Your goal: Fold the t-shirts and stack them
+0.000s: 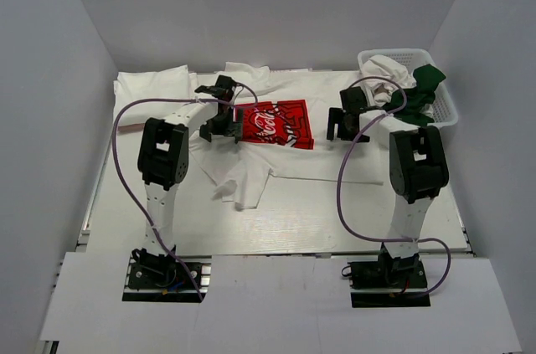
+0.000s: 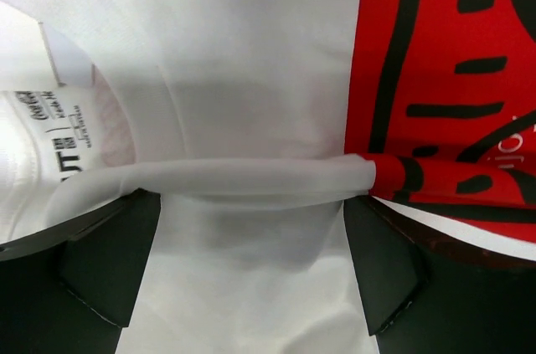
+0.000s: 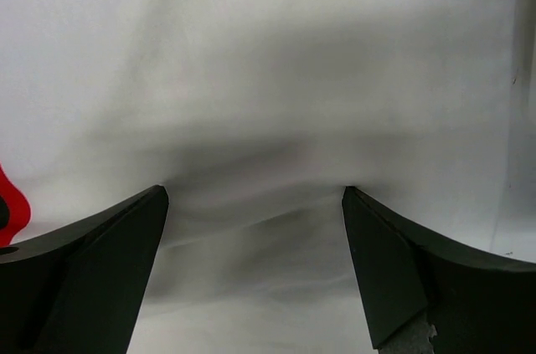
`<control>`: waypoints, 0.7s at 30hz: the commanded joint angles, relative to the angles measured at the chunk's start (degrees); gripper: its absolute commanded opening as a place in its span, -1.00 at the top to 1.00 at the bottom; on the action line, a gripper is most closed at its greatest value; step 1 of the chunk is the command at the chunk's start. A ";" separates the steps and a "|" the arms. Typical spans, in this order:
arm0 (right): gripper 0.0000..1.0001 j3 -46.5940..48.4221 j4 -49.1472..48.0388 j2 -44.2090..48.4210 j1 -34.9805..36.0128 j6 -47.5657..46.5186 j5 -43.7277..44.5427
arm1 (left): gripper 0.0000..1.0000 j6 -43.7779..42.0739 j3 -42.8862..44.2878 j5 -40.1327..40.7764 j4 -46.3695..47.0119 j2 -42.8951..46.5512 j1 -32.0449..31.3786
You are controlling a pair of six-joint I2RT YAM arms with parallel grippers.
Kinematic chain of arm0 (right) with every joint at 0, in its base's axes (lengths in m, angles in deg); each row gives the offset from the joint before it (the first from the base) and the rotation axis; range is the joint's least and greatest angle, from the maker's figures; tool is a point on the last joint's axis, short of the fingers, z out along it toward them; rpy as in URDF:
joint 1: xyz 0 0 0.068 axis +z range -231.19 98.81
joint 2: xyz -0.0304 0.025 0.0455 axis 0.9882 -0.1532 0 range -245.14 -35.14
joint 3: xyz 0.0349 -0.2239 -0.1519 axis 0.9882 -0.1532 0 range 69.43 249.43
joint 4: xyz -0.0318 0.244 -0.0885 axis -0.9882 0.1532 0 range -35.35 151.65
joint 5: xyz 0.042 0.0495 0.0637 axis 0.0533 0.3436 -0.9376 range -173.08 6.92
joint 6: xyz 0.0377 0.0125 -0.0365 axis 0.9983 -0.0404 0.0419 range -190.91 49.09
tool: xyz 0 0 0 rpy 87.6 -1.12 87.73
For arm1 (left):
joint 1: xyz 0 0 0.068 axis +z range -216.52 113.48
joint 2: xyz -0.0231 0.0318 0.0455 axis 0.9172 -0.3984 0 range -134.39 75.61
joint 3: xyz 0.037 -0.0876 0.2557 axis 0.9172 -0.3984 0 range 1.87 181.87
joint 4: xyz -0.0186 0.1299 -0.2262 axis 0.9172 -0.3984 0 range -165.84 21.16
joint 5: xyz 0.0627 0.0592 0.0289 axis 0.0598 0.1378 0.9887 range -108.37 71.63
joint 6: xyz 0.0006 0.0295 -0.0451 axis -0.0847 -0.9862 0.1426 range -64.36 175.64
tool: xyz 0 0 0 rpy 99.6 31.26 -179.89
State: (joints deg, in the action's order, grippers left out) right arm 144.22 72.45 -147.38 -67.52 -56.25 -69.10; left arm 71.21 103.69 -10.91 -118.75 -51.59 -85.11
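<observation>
Left wrist: spread fingers [image 2: 109, 262] astride t-shirt [image 2: 251, 78]

The spread t-shirt [image 1: 293, 163] is white, with a red square print [image 1: 280, 124] crossed by black lines and white script. Its neck label [image 2: 59, 128] is white with black lettering. The dark green t-shirt [image 1: 429, 78] is plain, the lattice basket [image 1: 448, 107] white. The left gripper [image 1: 223, 126] and right gripper [image 1: 344, 126] are black, the cables [image 1: 338, 191] purple.

The green t-shirt [image 1: 428, 78] is partly hidden in the basket [image 1: 449, 105].
</observation>
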 commanded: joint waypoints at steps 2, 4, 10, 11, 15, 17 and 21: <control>-0.81 2.30 2.77 5.18 0.56 -4.18 -3.42 | -1.00 -3.97 -0.82 1.68 0.60 9.58 -0.12; -0.81 0.29 1.36 10.87 1.62 -5.59 -8.49 | -1.00 -1.87 -4.24 1.68 -0.09 16.26 -0.13; -0.81 -6.14 -4.00 23.21 5.40 -4.81 -19.07 | -1.00 9.73 -28.13 -3.51 2.62 37.25 -0.66; -0.81 -6.92 -4.18 24.52 5.57 -4.29 -19.60 | -1.00 11.04 -32.00 -4.03 3.41 44.07 -0.66; -0.81 -9.83 -4.79 26.64 5.84 -1.91 -18.90 | -1.00 18.33 -50.26 -7.10 4.73 58.15 -0.66; -0.81 -11.14 -5.15 27.16 5.84 -1.12 -19.86 | -1.00 20.01 -55.56 -10.70 7.61 62.23 -0.66; -0.81 -11.94 -4.80 28.13 5.93 -0.77 -17.59 | -1.00 22.83 -63.57 -15.80 12.98 64.53 -1.27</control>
State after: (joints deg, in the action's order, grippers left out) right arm 132.65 68.27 -120.17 -61.42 -57.91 -87.02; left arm 89.66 42.71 -20.79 -112.21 12.10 -85.70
